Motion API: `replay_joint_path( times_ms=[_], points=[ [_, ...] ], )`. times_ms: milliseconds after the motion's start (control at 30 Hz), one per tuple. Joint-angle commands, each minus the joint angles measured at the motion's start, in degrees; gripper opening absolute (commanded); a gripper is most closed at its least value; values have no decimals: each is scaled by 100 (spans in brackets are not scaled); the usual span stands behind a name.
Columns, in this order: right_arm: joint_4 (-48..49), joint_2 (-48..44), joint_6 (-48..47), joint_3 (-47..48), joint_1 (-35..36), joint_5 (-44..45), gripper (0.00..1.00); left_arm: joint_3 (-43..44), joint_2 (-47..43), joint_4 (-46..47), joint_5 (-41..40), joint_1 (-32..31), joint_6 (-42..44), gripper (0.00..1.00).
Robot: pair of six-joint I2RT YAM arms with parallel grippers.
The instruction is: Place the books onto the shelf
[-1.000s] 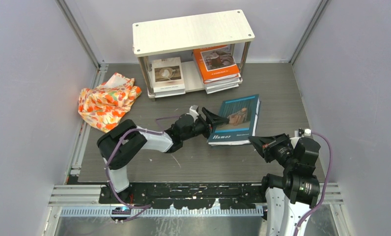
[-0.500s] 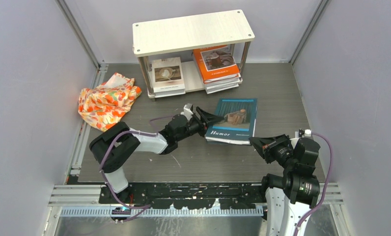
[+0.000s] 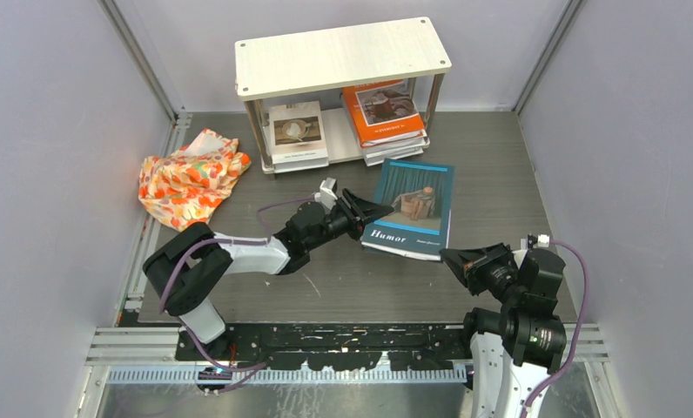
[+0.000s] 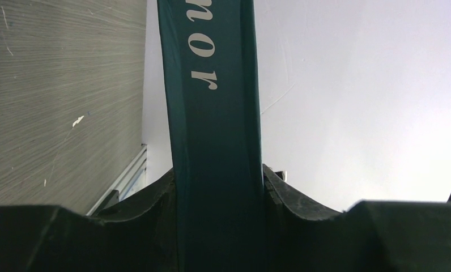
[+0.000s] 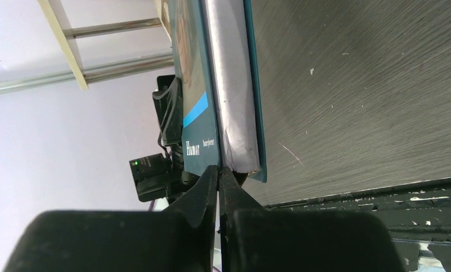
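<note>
Now the left gripper [image 3: 366, 211] clamps the spine of the teal "Humor" paperback book [image 3: 413, 208], at five o'clock from the pale wooden two-tier shelf [image 3: 343, 57]; the right gripper [image 3: 453, 258] is clenched empty. That thin edge grip might let the book pivot or slip during lifting.

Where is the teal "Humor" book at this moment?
In the top view the teal "Humor" book is held right of centre above the table, just in front of the shelf, its spine corner clamped in the left gripper.
</note>
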Motion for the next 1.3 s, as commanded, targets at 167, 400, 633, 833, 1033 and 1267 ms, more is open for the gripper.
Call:
replay_joint_path(
  times_ms=[167, 400, 633, 833, 1033, 1267],
  points=[
    [-164, 115, -490, 438, 2, 270, 34, 6, -819, -112, 131, -73, 561, 42],
    [-351, 142, -668, 651, -1, 412, 49, -30, -1158, -597, -44, -77, 722, 42],
    [-483, 123, -853, 815, 2, 581, 54, 54, -1585, -1311, -336, -83, 922, 43],
    [-313, -84, -682, 605, 3, 603, 57, 370, -1846, -1966, -686, -118, 1160, 43],
    [12, -227, -449, 378, 3, 535, 58, 588, -2026, -2421, -1207, -204, 1365, 43],
    [303, -191, -375, 258, -5, 534, 58, 775, -2062, -2538, -1656, -197, 1563, 44]
  ],
)
